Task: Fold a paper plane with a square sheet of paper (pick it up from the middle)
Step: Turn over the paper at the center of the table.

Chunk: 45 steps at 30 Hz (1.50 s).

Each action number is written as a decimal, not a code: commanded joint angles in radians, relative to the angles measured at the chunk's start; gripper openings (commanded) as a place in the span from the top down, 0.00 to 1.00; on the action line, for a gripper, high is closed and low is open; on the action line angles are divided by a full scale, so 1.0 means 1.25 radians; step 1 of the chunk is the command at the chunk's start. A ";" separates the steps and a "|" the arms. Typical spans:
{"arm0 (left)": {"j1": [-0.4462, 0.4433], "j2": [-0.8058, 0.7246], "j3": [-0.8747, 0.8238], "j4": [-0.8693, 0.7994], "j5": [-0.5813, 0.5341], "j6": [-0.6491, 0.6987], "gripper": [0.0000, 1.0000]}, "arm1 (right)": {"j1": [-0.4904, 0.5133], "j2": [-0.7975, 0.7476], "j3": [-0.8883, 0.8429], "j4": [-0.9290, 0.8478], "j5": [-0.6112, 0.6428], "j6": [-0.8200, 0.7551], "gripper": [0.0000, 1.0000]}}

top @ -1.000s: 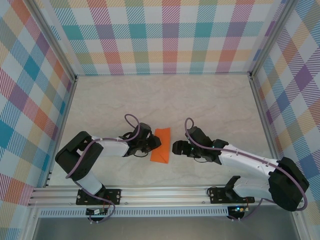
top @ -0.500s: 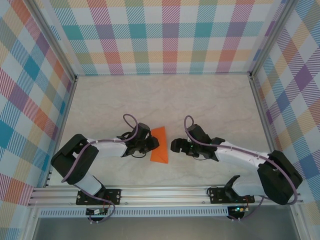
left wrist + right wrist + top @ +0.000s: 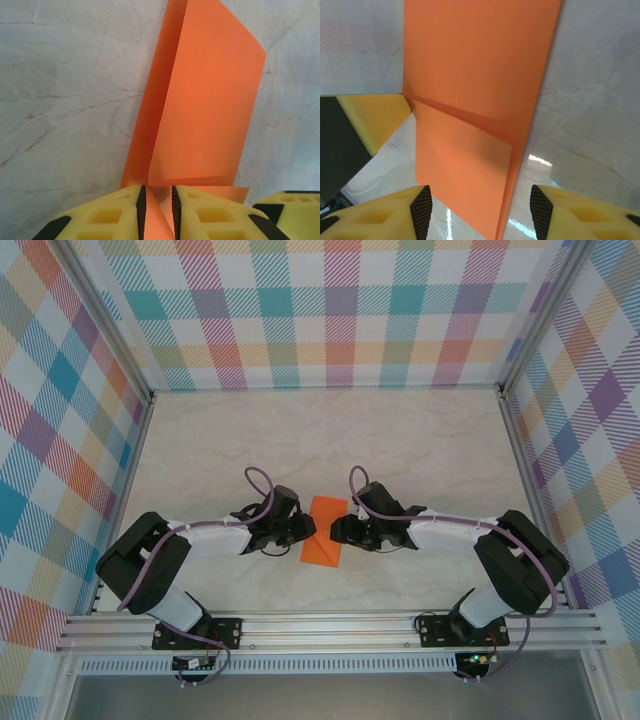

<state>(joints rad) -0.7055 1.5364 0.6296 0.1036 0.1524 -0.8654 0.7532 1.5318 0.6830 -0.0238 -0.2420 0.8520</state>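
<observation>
1. Two wrist views settle what the top view blurs: the left fingers (image 3: 100, 220) are partly closed over the square sheet of paper (image 3: 210, 100), while the right fingers (image 3: 565, 215) stand apart astride its edge.
2. From above I see it folded, lying on the table (image 3: 400, 440) between them.
3. My right wrist view cuts off its far end.

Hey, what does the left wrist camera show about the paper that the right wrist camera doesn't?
Left wrist: the left fingers are partly closed over the paper, and one flap lifts up and curls. Right wrist: the right fingers are open, one on either side of the paper, and a diagonal fold line crosses it. Both: the orange paper lying on the marbled table.
</observation>
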 commanded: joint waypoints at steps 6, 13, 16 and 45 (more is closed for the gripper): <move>-0.004 0.038 0.019 0.002 0.012 0.022 0.77 | -0.002 0.060 0.026 0.026 -0.014 0.028 0.48; -0.003 0.072 0.025 -0.007 0.012 0.016 0.78 | -0.002 0.070 0.017 0.065 -0.036 0.040 0.52; -0.003 0.078 0.027 -0.012 0.012 0.016 0.79 | -0.002 0.072 0.017 0.078 -0.040 0.047 0.52; -0.004 0.005 0.008 -0.026 -0.008 -0.005 0.78 | -0.002 0.046 -0.027 0.114 -0.102 -0.027 0.88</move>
<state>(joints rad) -0.7055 1.5879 0.6571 0.1024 0.1619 -0.8627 0.7517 1.6089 0.6350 0.1333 -0.3531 0.8532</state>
